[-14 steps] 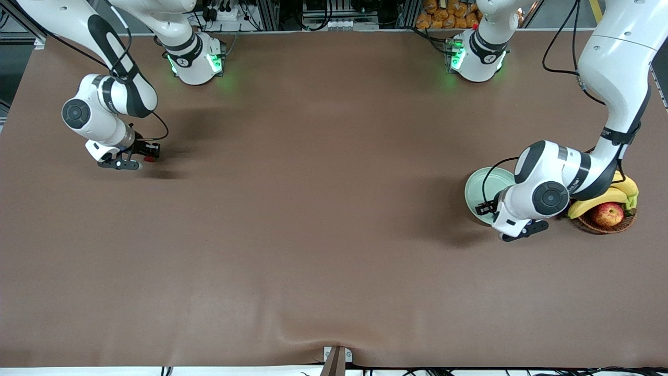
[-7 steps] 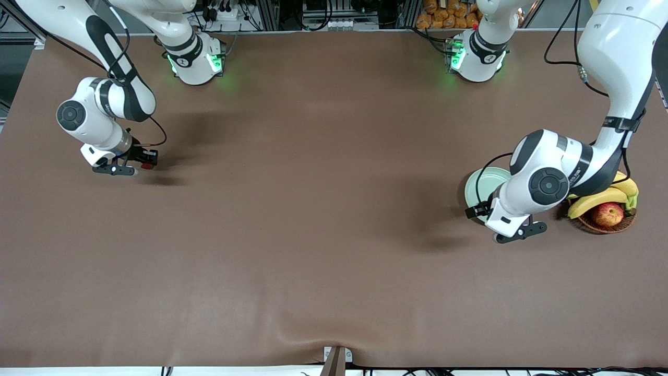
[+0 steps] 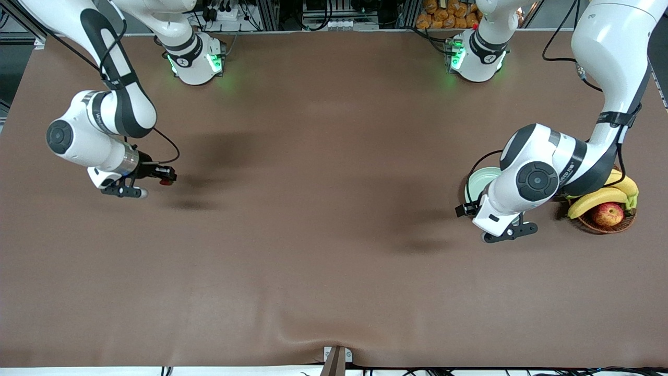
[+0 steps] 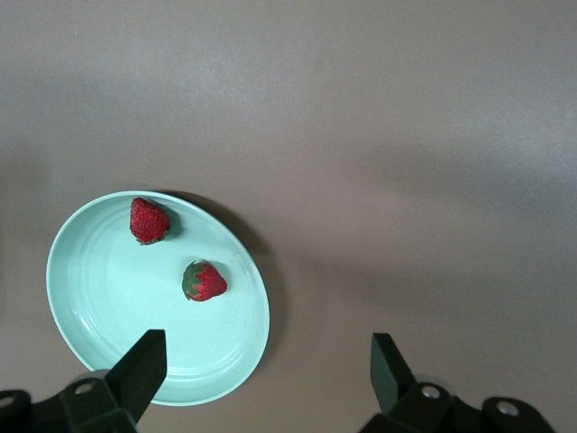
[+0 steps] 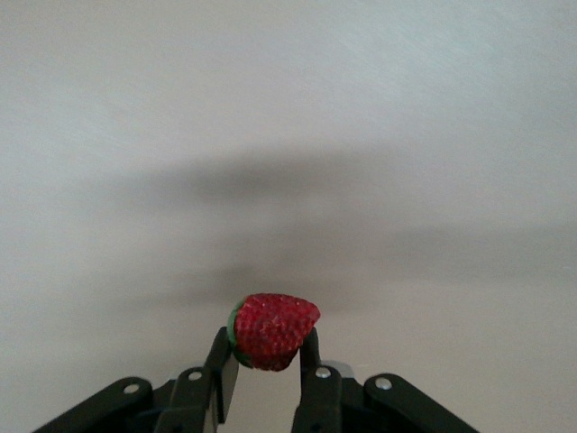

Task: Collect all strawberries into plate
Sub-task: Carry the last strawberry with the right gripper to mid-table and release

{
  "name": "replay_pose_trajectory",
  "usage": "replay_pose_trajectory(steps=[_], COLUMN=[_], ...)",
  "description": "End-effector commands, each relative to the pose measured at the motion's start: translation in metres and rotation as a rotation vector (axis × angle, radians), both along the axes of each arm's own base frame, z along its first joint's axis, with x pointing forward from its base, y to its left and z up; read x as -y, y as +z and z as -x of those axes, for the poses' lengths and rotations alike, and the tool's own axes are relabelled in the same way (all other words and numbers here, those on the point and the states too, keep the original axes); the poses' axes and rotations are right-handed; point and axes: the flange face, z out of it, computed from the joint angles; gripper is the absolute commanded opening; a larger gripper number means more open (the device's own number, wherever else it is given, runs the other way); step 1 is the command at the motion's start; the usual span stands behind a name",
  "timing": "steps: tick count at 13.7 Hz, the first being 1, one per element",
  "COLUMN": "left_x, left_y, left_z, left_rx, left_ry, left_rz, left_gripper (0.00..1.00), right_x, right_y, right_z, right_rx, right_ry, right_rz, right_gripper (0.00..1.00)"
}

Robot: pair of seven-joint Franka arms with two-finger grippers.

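Front view, right gripper: it's hanging above bare brown table toward the right arm's end, pinching something small and red at its tip.
Front view, left gripper: it's hovering over the near edge of the plate, the wrist covering most of the dish.
Front view, basket: sitting just beside the plate at the left arm's end, carrying bananas and an apple.
Left wrist view, left gripper: fingers spread wide, gripping nothing, one tip showing over the plate's rim.
Left wrist view, strawberries: two are lying inside the dish, one close to the rim, the other nearer the middle, apart from each other.
Right wrist view, right gripper: clamped on the third strawberry, holding it clear above the tabletop.
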Motion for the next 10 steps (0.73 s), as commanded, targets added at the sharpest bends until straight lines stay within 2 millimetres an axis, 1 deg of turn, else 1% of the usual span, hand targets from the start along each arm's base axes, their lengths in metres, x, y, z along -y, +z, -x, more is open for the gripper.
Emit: replay_pose_trajectory(steps=[1, 2, 5, 7, 9, 10], left_x=[-0.001, -0.001, -0.001, -0.001, -0.001, -0.001], left_y=[-0.002, -0.003, -0.003, -0.004, -0.004, -0.004], left_z=[-0.002, -0.001, -0.001, -0.001, -0.001, -0.001], left_rx=[-0.011, -0.013, -0.015, -0.016, -0.016, -0.016], left_ry=[0.003, 0.003, -0.009, -0.011, -0.011, -0.012], left_rz=[-0.010, -0.009, -0.008, -0.009, -0.009, -0.008], left_gripper=[1.00, 1.00, 1.00, 1.00, 1.00, 1.00], right_x=[-0.060, -0.083, -0.169, -0.220, -0.272, -0.300], right_y=[0.014, 0.017, 0.035, 0.042, 0.038, 0.034], right_z=[-0.035, -0.045, -0.073, -0.089, -0.096, -0.096], right_rx=[-0.008, -0.010, -0.011, -0.018, -0.008, -0.004], right_ry=[-0.080, -0.119, -0.242, -0.323, -0.408, -0.443], right_rz=[-0.031, -0.039, -0.095, -0.139, -0.187, -0.209], right_gripper=[0.00, 0.00, 0.00, 0.00, 0.00, 0.00])
